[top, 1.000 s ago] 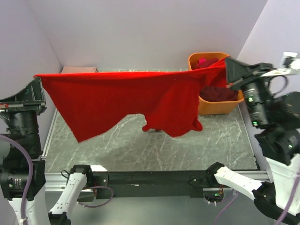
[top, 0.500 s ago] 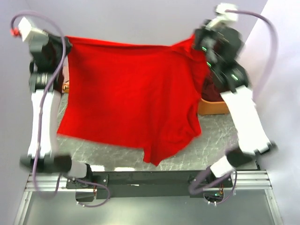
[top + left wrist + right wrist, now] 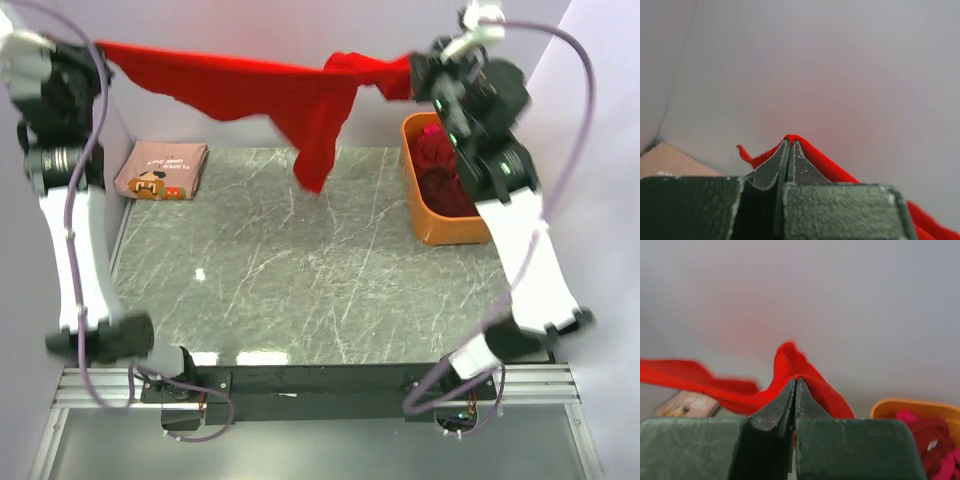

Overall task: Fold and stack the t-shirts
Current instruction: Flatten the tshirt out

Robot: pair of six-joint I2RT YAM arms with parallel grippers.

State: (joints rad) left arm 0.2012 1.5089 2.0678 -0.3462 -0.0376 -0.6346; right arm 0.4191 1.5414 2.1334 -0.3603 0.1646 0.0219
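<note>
Red t-shirt hangs high over the table, strung from 10 to 2 o'clock and clear of the surface, probably stretched for laying flat. Left gripper and right gripper each pinch its edge, jaws pressed tight. Hem or shoulders: unclear. Folded pink tee lies at 10 o'clock.

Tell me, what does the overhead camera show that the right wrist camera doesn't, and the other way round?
Only the overhead view shows the left gripper and the whole bright red cloth t-shirt strung high between both arms, its middle sagging above the grey marble table. Only the right wrist view shows up close the right gripper pinched shut on red cloth. Both show the orange plastic tub of dark maroon clothes and the folded dusty-pink t-shirt.
</note>
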